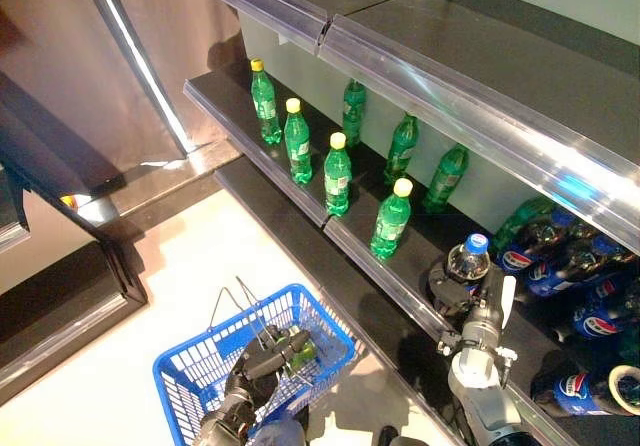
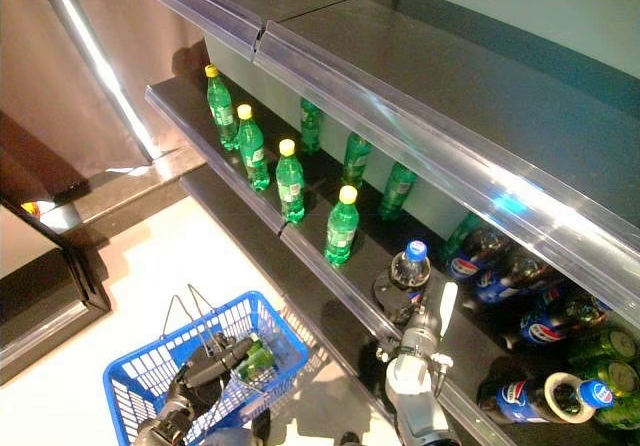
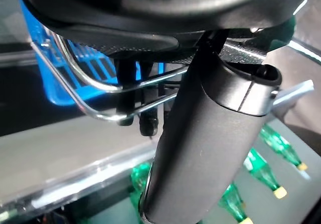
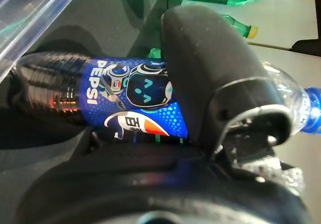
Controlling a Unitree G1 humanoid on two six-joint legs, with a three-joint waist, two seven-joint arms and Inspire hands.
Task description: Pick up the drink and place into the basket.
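The drink is a dark cola bottle [image 4: 125,101] with a blue label and blue cap [image 1: 477,242]. It stands upright at the front of the lower shelf. My right hand [image 1: 452,288] is open around it, and its thumb [image 4: 210,68] wraps over the label. Hanging above the floor at the lower left is the blue wire basket [image 1: 185,371], with a green bottle [image 1: 303,349] lying inside. My left hand [image 1: 258,364] is shut on the basket's metal handle [image 3: 100,86], its thumb [image 3: 210,133] crossing in front of the wires.
Several green bottles with yellow caps [image 1: 337,174] stand in two rows along the shelf to the left. More cola bottles [image 1: 560,261] lie piled at the right. An upper shelf with a shiny front rail [image 1: 480,126] overhangs the bottles.
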